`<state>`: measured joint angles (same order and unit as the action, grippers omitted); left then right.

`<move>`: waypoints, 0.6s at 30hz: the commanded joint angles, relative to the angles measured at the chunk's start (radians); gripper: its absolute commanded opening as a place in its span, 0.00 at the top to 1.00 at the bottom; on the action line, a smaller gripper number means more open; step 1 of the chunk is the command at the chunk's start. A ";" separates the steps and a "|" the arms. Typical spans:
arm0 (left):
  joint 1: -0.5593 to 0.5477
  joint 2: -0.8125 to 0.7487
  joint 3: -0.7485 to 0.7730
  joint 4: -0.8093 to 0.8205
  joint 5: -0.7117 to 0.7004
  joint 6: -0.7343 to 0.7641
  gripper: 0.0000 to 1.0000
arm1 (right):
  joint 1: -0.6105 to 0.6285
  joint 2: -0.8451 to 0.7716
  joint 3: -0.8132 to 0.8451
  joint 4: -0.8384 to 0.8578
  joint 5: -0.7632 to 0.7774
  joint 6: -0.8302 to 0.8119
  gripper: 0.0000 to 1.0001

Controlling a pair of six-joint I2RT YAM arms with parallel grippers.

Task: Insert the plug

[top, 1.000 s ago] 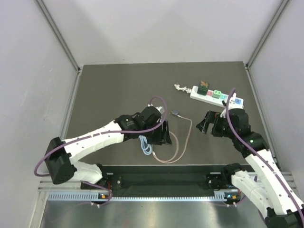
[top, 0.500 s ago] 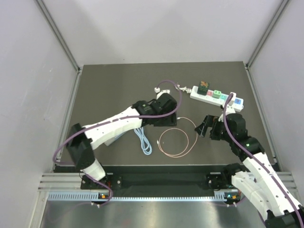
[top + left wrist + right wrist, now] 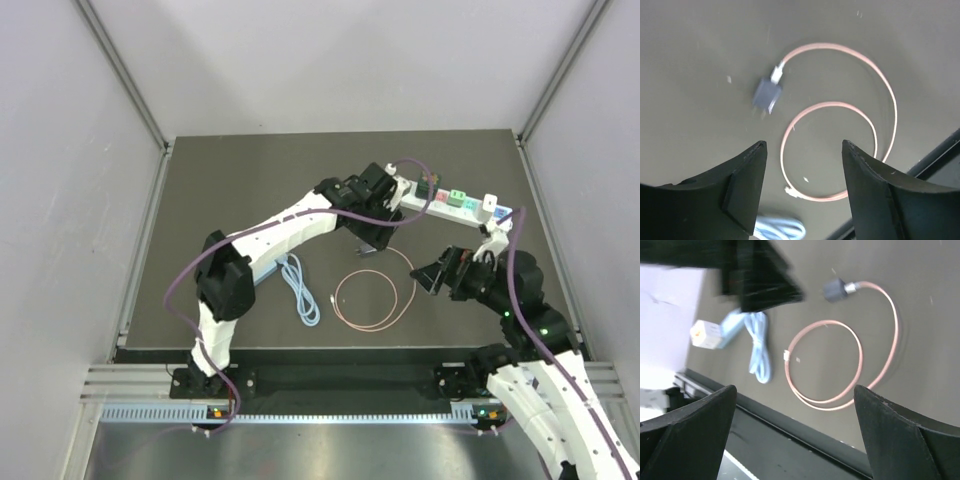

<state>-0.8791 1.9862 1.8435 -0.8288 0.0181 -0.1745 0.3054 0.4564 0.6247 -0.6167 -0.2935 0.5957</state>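
Observation:
The plug (image 3: 767,95) is a small dark grey block on the end of a pink cable (image 3: 875,125) that lies coiled on the dark mat. In the right wrist view the plug (image 3: 834,290) lies at the top. My left gripper (image 3: 804,145) hangs open above the mat just short of the plug, with nothing between its fingers. From above, the left gripper (image 3: 366,240) is beside the white power strip (image 3: 455,205). My right gripper (image 3: 432,275) is open and empty, to the right of the pink coil (image 3: 375,300). Its jaws (image 3: 795,390) stand wide at the coil's right edge.
A light blue cable (image 3: 300,290) with a white plug (image 3: 705,335) lies left of the coil, partly under the left arm. The power strip has coloured sockets, one holding a dark plug (image 3: 430,183). The mat's front edge and black rail (image 3: 790,440) run just below the coil.
The left arm has swung back and slightly to the right, towards the power strip, its jaws widening a little. The pink cable now lies as a round coil. The right arm shifted slightly.

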 commanded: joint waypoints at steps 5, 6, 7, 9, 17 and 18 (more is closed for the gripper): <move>0.086 0.147 0.138 -0.069 0.157 0.273 0.30 | 0.000 -0.100 0.147 -0.025 -0.041 -0.022 0.00; 0.085 0.163 0.148 -0.072 0.146 0.288 0.30 | 0.000 -0.125 0.145 -0.023 -0.042 -0.023 0.00; 0.085 0.180 0.160 -0.088 0.134 0.309 0.30 | 0.001 -0.133 0.145 -0.029 -0.042 -0.027 0.00; 0.086 0.235 0.207 -0.111 0.091 0.326 0.31 | 0.000 -0.148 0.153 -0.038 -0.033 -0.034 0.00; 0.086 0.348 0.258 -0.104 0.094 0.369 0.32 | 0.000 -0.156 0.133 -0.031 -0.027 -0.022 0.00; 0.086 0.358 0.261 -0.105 0.085 0.368 0.32 | 0.000 -0.154 0.132 -0.029 -0.029 -0.022 0.00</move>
<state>-0.7929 2.3302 2.0563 -0.9295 0.1108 0.1585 0.3054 0.3080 0.7471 -0.6601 -0.3168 0.5770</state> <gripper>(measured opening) 0.680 0.996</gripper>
